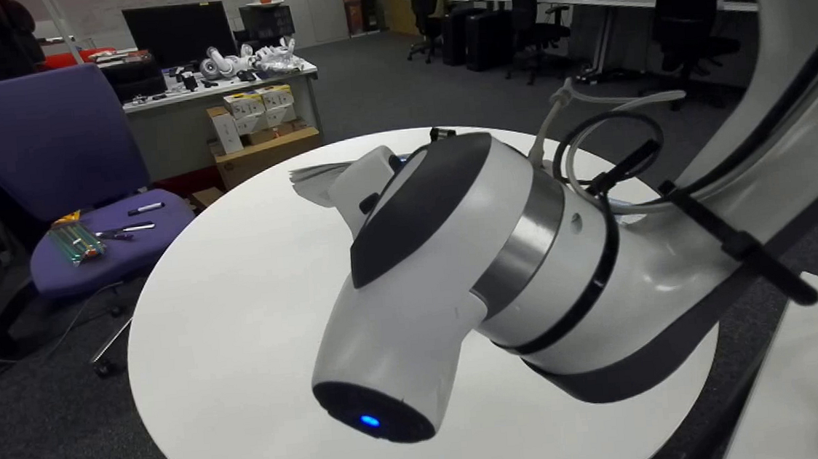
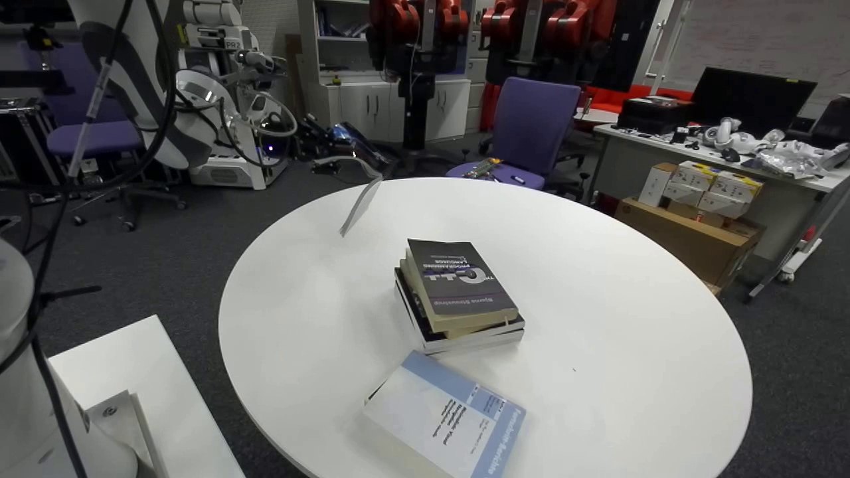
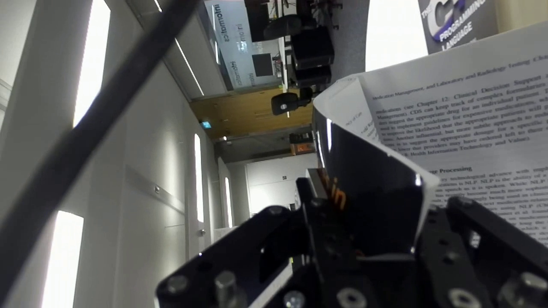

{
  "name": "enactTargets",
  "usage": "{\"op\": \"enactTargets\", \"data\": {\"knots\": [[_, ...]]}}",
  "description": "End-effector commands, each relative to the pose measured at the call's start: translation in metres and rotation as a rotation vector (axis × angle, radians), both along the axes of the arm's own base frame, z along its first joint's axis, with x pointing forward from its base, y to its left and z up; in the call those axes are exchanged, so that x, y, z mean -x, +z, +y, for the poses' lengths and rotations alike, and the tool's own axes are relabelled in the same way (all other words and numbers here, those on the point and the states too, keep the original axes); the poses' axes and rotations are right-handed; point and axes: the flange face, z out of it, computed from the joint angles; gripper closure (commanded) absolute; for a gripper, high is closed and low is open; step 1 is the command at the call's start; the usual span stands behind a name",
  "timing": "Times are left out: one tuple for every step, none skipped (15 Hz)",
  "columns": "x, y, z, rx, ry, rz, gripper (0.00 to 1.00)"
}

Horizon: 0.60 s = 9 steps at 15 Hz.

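Observation:
My gripper (image 3: 374, 205) shows in the wrist view with its black fingers apart and a book between them. The book has a glossy dark cover (image 3: 372, 179) with orange letters, bent towards the camera, and open printed pages (image 3: 454, 124) spread to the right. In an exterior view, loose pages (image 1: 316, 182) fan out beyond the arm's hand, which hides the gripper. In an exterior view, pages (image 2: 362, 206) hang at the far left rim of the round white table (image 2: 617, 372); the gripper itself is hard to make out there. Whether the pages touch the tabletop cannot be told.
A stack of books (image 2: 465, 279), with a dark programming book on top, lies mid-table. A blue and white book (image 2: 445, 425) lies closer to the camera. A purple chair (image 1: 44, 141) holding tools stands by the table. Cables (image 1: 615, 162) loop around the arm.

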Motion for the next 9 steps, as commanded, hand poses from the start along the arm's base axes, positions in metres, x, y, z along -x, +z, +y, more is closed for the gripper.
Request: {"op": "enactTargets", "data": {"knots": [[-0.005,0.043,-0.019,0.04,-0.052,-0.067,0.97],[-0.006,0.047,-0.025,0.042,-0.067,-0.076,0.97],[-0.008,0.051,-0.031,0.036,-0.079,-0.074,0.97],[-0.01,0.054,-0.038,0.029,-0.092,-0.074,0.97],[-0.011,0.054,-0.047,0.002,-0.099,-0.045,0.97],[-0.012,0.054,-0.056,-0.023,-0.107,-0.022,0.97],[-0.012,0.054,-0.064,-0.045,-0.114,0.006,0.97],[-0.011,0.053,-0.075,-0.064,-0.124,0.039,0.97],[-0.011,0.053,-0.085,-0.08,-0.136,0.074,0.97]]}}
